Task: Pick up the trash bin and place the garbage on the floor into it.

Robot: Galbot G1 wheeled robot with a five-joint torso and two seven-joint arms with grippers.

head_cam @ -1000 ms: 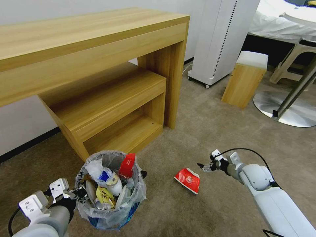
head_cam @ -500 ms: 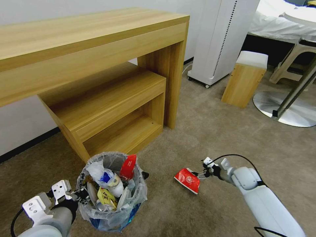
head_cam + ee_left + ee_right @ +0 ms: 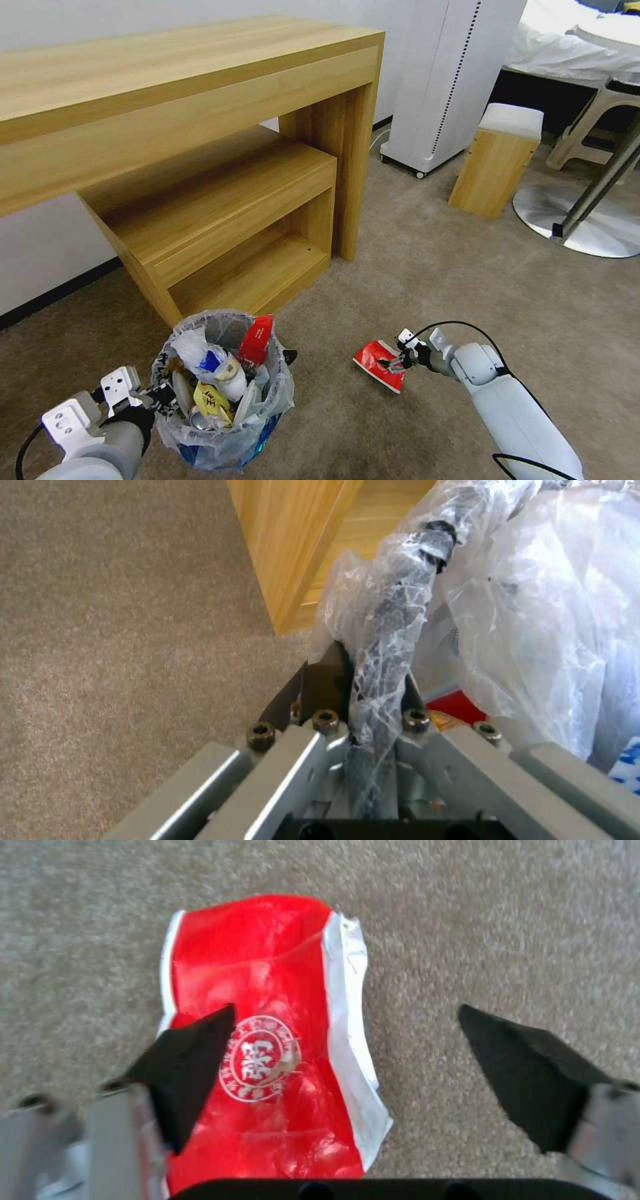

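Observation:
The trash bin, blue with a whitish bag liner, stands low on the left of the head view, packed with garbage such as a red wrapper and a blue-white cup. My left gripper is shut on its bag-covered rim, seen close up in the left wrist view with the left gripper clamped around it. One red paper cup lies on the beige floor. My right gripper is open just above the right edge of that cup. One dark fingertip overlaps the cup; the right gripper holds nothing.
A wooden desk with a low shelf stands right behind the bin. Farther right are a white appliance, a small wooden stool and a chair's round metal base. Open carpet lies around the cup.
My right gripper has come left and down from beside the red cup to just over it. The left gripper and bin have barely shifted.

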